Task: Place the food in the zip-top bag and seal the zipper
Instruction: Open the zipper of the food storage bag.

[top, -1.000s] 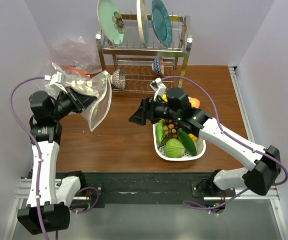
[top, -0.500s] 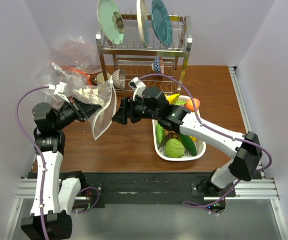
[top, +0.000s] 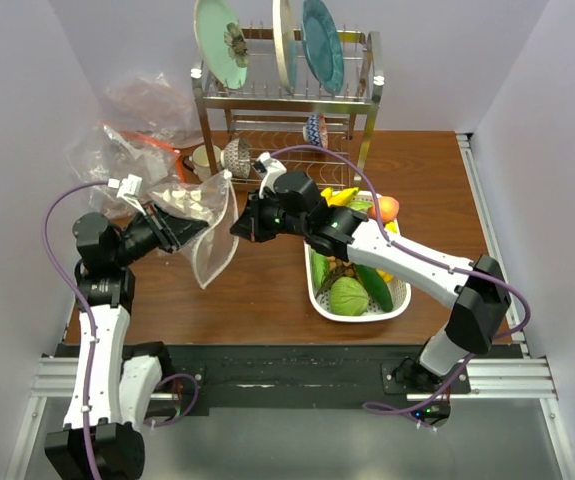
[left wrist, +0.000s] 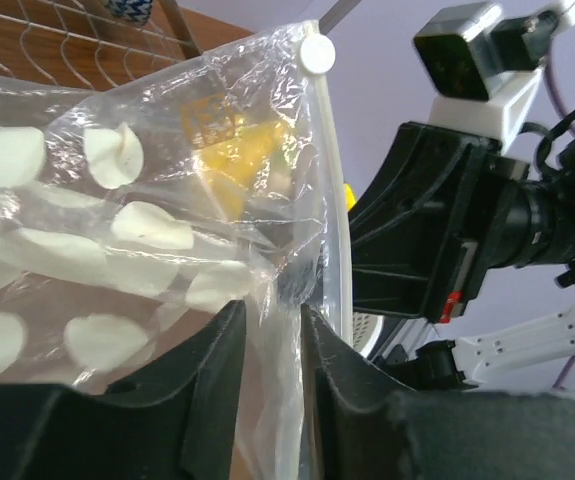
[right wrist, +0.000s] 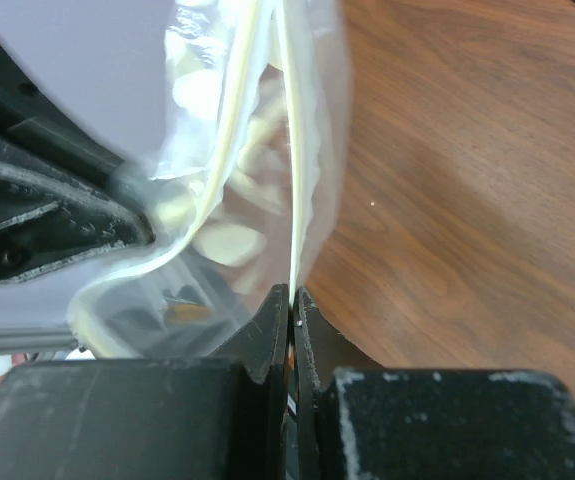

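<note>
Zip-top bag [top: 211, 238] above brown wooden table [top: 262, 292]; pale lilac walls [top: 537, 90]

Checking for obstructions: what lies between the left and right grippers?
Only the zip-top bag, pinched by the right gripper, seen in the top view.

You're looking at a zip-top bag [left wrist: 157, 180] of thin, clear, crinkled plastic film that is glinting glossily, its zipper [left wrist: 331, 200] a smooth milky strip. The table [top: 257, 290] is showing smooth, faintly shiny wood grain. The rack [top: 257, 98] is gleaming as bare metal wire; the left gripper [left wrist: 270, 330] is looking matt black.
</note>
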### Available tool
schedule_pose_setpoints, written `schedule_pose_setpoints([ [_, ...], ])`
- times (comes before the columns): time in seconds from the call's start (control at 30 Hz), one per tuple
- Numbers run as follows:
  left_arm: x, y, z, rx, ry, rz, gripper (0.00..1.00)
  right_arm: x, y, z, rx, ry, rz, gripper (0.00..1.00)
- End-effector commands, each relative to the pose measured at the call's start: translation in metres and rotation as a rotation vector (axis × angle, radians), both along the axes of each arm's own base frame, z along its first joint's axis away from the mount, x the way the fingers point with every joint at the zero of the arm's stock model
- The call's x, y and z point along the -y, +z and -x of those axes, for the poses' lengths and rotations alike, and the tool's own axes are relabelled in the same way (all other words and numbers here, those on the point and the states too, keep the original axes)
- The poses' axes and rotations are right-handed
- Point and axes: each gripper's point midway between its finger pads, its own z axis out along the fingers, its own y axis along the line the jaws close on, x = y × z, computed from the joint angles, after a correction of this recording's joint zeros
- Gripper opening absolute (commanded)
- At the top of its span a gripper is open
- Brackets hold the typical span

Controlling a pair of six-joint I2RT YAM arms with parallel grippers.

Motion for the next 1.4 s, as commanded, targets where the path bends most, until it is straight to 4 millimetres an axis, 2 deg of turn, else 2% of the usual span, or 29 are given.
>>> schedule_pose_setpoints([
  [0.0, -0.003, -0.005, -0.001, -0.002, -0.006, -0.066, 0.48, 0.009, 0.026, -0.008, 0.044, -0.058, 0.005, 0.0],
  [0.03, -0.006, -0.009, -0.005, -0.013, 0.007, -0.091, 0.62, 0.012, 0.023, -0.008, 0.04, -0.067, 0.021, 0.0],
  [0.13, -0.018, -0.007, -0.012, -0.001, 0.072, -0.199, 0.75, 0.022, 0.016, -0.007, 0.016, -0.098, 0.069, 0.0],
  [0.27, -0.018, -0.001, -0.016, 0.043, 0.105, -0.289, 0.75, 0.029, 0.005, -0.004, -0.022, -0.116, 0.105, 0.0],
  [0.3, -0.009, -0.002, -0.014, 0.049, 0.08, -0.301, 0.74, 0.029, 0.003, -0.004, -0.03, -0.118, 0.109, 0.0],
  [0.37, -0.003, -0.006, -0.017, 0.057, 0.101, -0.343, 0.74, 0.028, 0.003, -0.004, -0.037, -0.12, 0.104, 0.0],
  [0.4, 0.009, -0.009, -0.014, 0.059, 0.066, -0.355, 0.73, 0.028, 0.0, -0.005, -0.044, -0.123, 0.109, 0.0],
  [0.5, 0.019, -0.02, -0.016, 0.055, 0.066, -0.413, 0.72, 0.026, 0.0, -0.004, -0.054, -0.12, 0.11, 0.0],
  [0.73, 0.02, -0.035, -0.03, 0.04, 0.11, -0.531, 0.7, 0.025, 0.005, -0.003, -0.057, -0.113, 0.102, 0.0],
  [0.77, 0.022, -0.035, -0.03, 0.042, 0.102, -0.529, 0.68, 0.024, 0.005, -0.003, -0.057, -0.11, 0.101, 0.0],
  [0.8, 0.026, -0.036, -0.031, 0.044, 0.09, -0.527, 0.6, 0.024, 0.006, -0.002, -0.059, -0.107, 0.097, 0.0],
  [0.87, 0.031, -0.038, -0.032, 0.044, 0.079, -0.528, 0.5, 0.024, 0.005, -0.003, -0.062, -0.109, 0.099, 0.0],
  [0.9, 0.034, -0.042, -0.033, 0.033, 0.07, -0.537, 0.39, 0.023, 0.006, -0.003, -0.061, -0.109, 0.098, 0.0],
  [1.0, 0.034, -0.042, -0.034, 0.032, 0.082, -0.563, 0.22, 0.024, 0.004, -0.004, -0.061, -0.115, 0.107, 0.0],
  [1.07, 0.032, -0.035, -0.034, 0.046, 0.096, -0.575, 0.15, 0.025, 0.002, -0.006, -0.062, -0.122, 0.118, 0.0],
  [1.1, 0.031, -0.034, -0.033, 0.043, 0.098, -0.584, 0.07, 0.025, -0.001, -0.007, -0.063, -0.124, 0.126, 0.0],
  [1.13, 0.029, -0.034, -0.033, 0.039, 0.104, -0.595, 0.04, 0.026, -0.003, -0.008, -0.064, -0.126, 0.133, 0.0],
  [1.17, 0.024, -0.024, -0.036, 0.053, 0.129, -0.609, 0.02, 0.027, -0.005, -0.01, -0.067, -0.13, 0.136, 0.0],
  [1.2, 0.02, -0.028, -0.034, 0.02, 0.135, -0.635, 0.0, 0.027, -0.01, -0.013, -0.072, -0.133, 0.142, 0.0],
  [1.23, 0.016, -0.027, -0.035, 0.007, 0.152, -0.653, 0.0, 0.025, -0.012, -0.014, -0.071, -0.133, 0.139, 0.0],
  [1.27, 0.007, -0.019, -0.039, 0.006, 0.202, -0.675, 0.0, 0.026, -0.013, -0.017, -0.074, -0.139, 0.137, 0.0],
  [1.33, -0.005, -0.024, -0.039, -0.049, 0.241, -0.731, 0.0, 0.023, -0.021, -0.022, -0.083, -0.146, 0.136, 0.0],
  [1.37, -0.009, -0.016, -0.041, -0.05, 0.268, -0.738, 0.0, 0.022, -0.024, -0.024, -0.085, -0.148, 0.137, 0.0],
])
